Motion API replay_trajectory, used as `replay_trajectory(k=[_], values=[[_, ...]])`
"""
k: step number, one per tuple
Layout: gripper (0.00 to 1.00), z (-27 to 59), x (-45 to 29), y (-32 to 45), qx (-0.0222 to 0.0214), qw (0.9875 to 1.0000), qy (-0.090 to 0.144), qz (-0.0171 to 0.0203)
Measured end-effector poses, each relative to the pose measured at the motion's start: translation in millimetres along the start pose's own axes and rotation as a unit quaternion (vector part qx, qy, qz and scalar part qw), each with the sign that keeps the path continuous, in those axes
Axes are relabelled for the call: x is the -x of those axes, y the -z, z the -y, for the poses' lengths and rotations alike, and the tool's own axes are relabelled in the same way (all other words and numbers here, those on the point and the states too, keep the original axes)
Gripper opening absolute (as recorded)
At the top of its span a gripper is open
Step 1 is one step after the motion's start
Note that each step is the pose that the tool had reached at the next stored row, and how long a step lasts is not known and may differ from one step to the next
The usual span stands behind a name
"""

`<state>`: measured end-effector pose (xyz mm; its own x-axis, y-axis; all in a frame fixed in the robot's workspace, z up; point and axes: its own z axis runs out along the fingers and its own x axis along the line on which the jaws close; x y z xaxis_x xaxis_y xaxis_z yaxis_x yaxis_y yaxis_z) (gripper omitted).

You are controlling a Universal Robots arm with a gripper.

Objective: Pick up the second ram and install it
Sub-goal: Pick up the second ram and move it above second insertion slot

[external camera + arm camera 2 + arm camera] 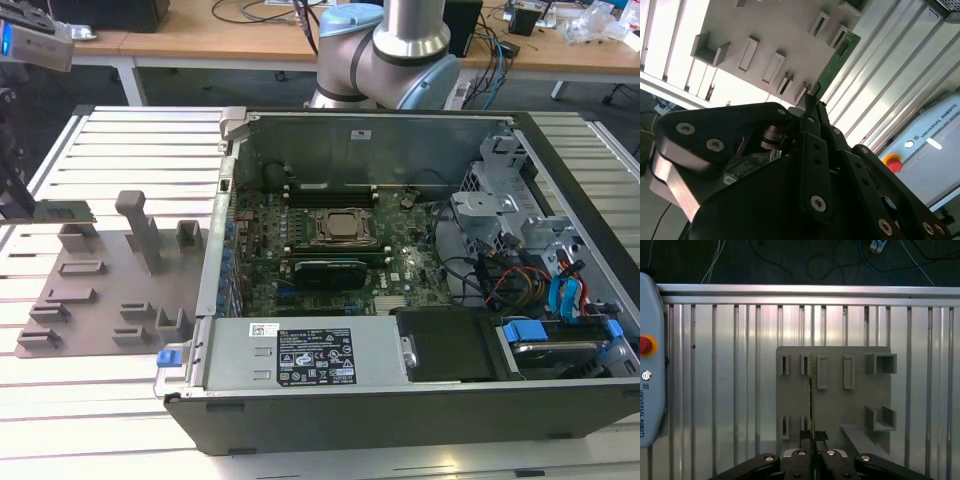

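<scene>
The second ram [63, 211] is a narrow green stick at the exterior view's far left, over the back slots of the grey holder tray [100, 300]. My gripper [28, 207] is shut on it near its middle. In the first wrist view the ram [812, 390] shows edge-on as a thin line, running out from the gripper [813, 436] across the tray [860, 400]. The second wrist view shows its green face [837, 60] beyond the fingers [811, 102]. Whether it is free of the tray's slots I cannot tell.
The open computer case [300, 365] fills the exterior view's middle and right, with the CPU socket [345, 228] and long black memory slots [330, 190] on either side. A grey post [140, 225] rises from the tray. A white box with a red button [646, 345] lies beside the tray.
</scene>
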<state>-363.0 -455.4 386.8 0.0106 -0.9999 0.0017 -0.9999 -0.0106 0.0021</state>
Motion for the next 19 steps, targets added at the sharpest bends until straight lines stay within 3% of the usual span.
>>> replay_trajectory(k=[5,11,15,19], values=[[0.13,0.0,0.0,18.1,0.0001,1.0000,0.000,0.0000],[0.13,0.9,-0.1,19.3,0.0002,1.0000,0.000,-0.0001],[0.13,21.2,-0.3,19.1,0.0001,1.0000,0.000,0.0000],[0.13,57.4,-0.6,19.1,0.0002,1.0000,0.000,0.0000]])
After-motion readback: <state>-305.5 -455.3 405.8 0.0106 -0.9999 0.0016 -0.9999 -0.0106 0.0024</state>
